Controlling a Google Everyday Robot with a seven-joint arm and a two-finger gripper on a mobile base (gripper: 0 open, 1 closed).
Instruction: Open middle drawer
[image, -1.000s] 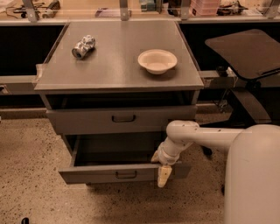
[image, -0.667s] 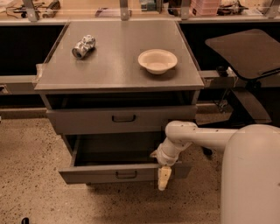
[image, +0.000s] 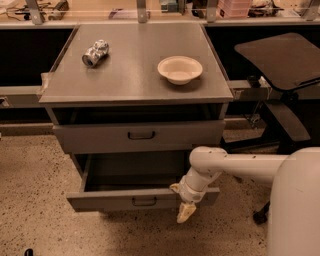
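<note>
Now the gripper (image: 180, 200) sets spread fingers (image: 186, 212) against the pulled-out middle drawer (image: 100, 200), right end.

- Your robot's white body (image: 295, 205) fills the lower right corner of the view.
- Your single arm (image: 245, 167) reaches leftward from the body and lies roughly level.
- At a rounded joint (image: 206, 159), the arm bends downward and slightly left into the wrist (image: 193, 186).
- Your gripper (image: 185, 210) hangs just below the wrist, low in the centre of the view, with its tan end pointing down.
</note>
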